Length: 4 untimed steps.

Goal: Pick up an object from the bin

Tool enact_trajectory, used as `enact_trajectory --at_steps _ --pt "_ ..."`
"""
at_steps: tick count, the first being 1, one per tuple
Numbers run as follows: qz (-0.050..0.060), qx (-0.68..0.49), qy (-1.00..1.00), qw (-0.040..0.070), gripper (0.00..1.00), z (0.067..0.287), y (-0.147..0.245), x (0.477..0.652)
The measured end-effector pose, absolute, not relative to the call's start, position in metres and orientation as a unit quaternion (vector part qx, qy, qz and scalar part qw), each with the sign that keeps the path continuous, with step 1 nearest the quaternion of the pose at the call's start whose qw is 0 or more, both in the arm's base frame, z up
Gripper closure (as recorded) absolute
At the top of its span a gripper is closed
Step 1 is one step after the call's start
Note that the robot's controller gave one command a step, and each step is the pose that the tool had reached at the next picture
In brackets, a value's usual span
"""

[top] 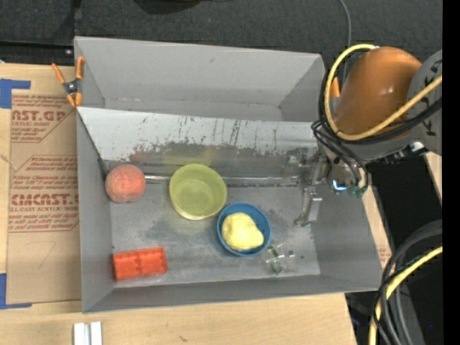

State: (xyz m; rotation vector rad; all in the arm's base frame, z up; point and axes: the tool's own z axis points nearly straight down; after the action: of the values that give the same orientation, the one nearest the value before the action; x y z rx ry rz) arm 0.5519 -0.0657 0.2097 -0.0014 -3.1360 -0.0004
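The jaws hang at 3 o'clock in the bin (215, 85), over bare floor, with nothing seen in them; how far apart they stand I cannot tell. Nearest lie a small clear bit (277, 257) at their 7 o'clock and a blue bowl (223, 228) with a yellow lump (241, 232) at their 9 o'clock. The bowl is probably light, stiff and slick (take its rim); the lump looks soft, so grip it gently across the middle

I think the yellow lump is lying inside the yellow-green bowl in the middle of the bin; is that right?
Not quite. The camera view shows the yellow lump lying inside the blue bowl, which sits beside the yellow-green bowl in the middle of the bin.
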Motion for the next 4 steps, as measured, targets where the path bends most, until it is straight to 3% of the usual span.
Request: enact_trajectory --at_steps 1,2,3,4 --pt "0.0 0.0 -1.0 -0.001 0.0 0.215 -0.065 0.553" --pt "-0.001 -0.083 -0.997 0.005 0.0 0.143 0.005 0.518" --pt "0.0 -0.001 -1.0 -0.001 0.0 0.148 0.007 0.52" --pt "-0.001 -0.117 -0.993 0.005 0.0 0.149 -0.012 0.52"
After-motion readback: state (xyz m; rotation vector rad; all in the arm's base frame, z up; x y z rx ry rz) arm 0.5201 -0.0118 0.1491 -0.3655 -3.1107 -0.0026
